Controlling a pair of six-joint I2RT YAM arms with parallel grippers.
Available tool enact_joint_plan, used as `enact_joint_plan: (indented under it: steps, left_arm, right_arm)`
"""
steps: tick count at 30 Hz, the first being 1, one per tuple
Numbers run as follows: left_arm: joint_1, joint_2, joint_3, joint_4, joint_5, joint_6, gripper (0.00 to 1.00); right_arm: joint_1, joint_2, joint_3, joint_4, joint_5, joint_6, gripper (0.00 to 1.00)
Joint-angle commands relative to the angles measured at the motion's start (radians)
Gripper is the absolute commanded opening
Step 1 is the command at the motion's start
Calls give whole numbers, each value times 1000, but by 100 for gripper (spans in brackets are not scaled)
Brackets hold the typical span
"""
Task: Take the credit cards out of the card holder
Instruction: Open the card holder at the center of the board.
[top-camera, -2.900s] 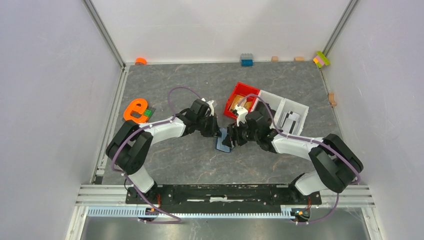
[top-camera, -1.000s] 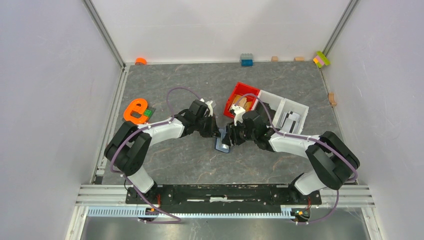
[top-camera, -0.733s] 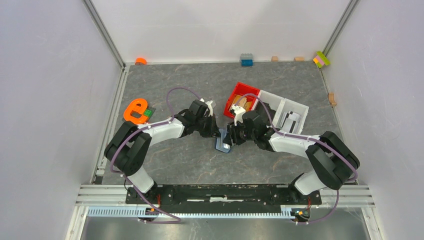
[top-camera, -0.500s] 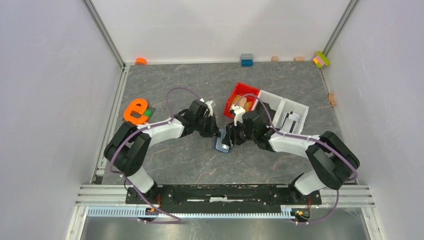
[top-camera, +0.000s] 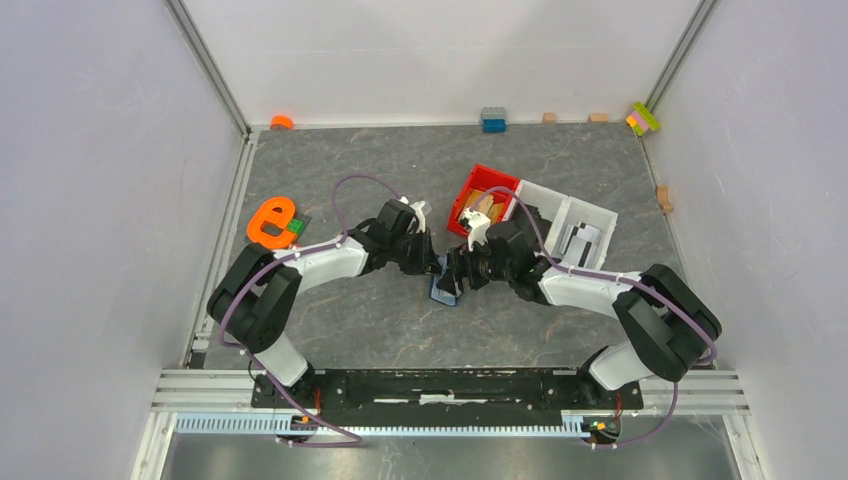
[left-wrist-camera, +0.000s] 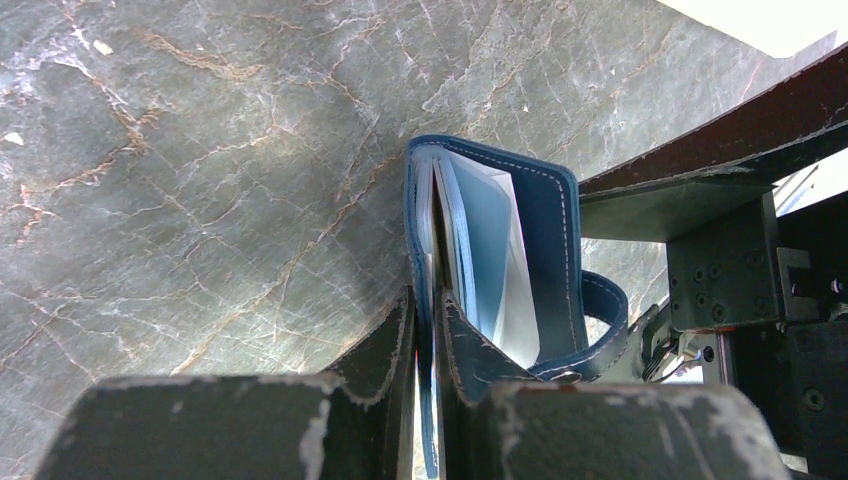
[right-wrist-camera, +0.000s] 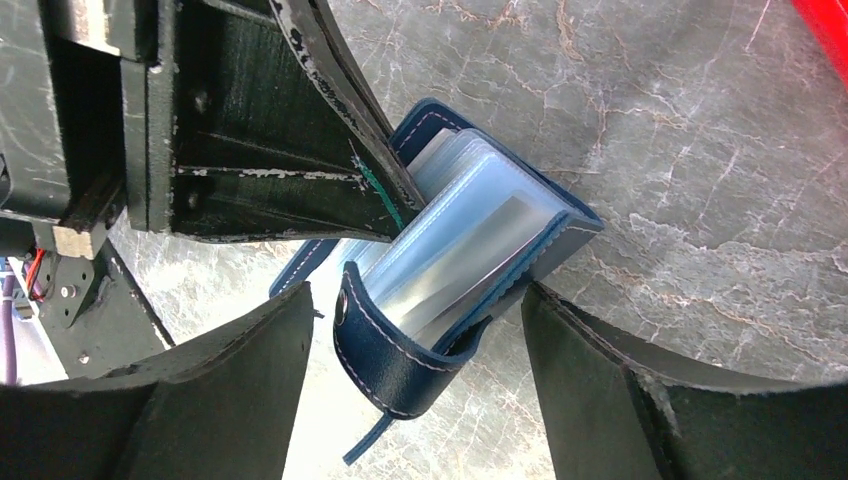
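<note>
Presently the left gripper (left-wrist-camera: 424, 330) is clenched on one navy cover of the card holder (left-wrist-camera: 543, 235), its two fingers pinching that cover's edge between them. The card holder stands raised and folded partly apart at mid-table, between the two arms, just above the grey marbled tabletop (top-camera: 380, 310).

The right gripper (right-wrist-camera: 415, 292) is released, its jaws spread wide with one finger on either side of the card holder. Whether either finger touches the leather cannot be told.

The snap tab (right-wrist-camera: 385, 370) hangs loose in a loop below the fold. The pale blue pocket leaves (right-wrist-camera: 470, 235) fan out between the covers. What the pockets contain cannot be made out from either wrist view.

A red tray (top-camera: 483, 178) sits just beyond the right gripper, with tan pieces inside it, and a white tray (top-camera: 590, 212) adjoins it on the right. An orange letter-shaped piece (top-camera: 270, 220) lies well apart on the left side of the table.
</note>
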Motion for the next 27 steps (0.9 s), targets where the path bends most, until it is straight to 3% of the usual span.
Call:
enact_joint_plan:
  steps: [1, 4, 10, 15, 19, 23, 27]
  left_arm:
    - [-3, -36, -12, 21, 19, 6, 8]
    - [-3, -39, -12, 22, 17, 6, 8]
    - [-3, -39, -12, 19, 12, 7, 9]
    - [-3, -35, -9, 15, 8, 8, 8]
    - [-3, -28, -7, 16, 11, 10, 8]
    - [-4, -28, -7, 15, 13, 9, 9]
    - [-3, -26, -6, 15, 14, 8, 9]
  right_arm:
    - [13, -1, 12, 36, -9, -1, 81]
    - [17, 22, 33, 2, 14, -9, 80]
    - [17, 14, 34, -9, 26, -12, 61]
    - [17, 0, 23, 7, 12, -9, 55]
    - [18, 3, 23, 14, 5, -8, 40]
    - [18, 12, 28, 13, 1, -9, 36]
    - [17, 20, 34, 6, 0, -13, 19]
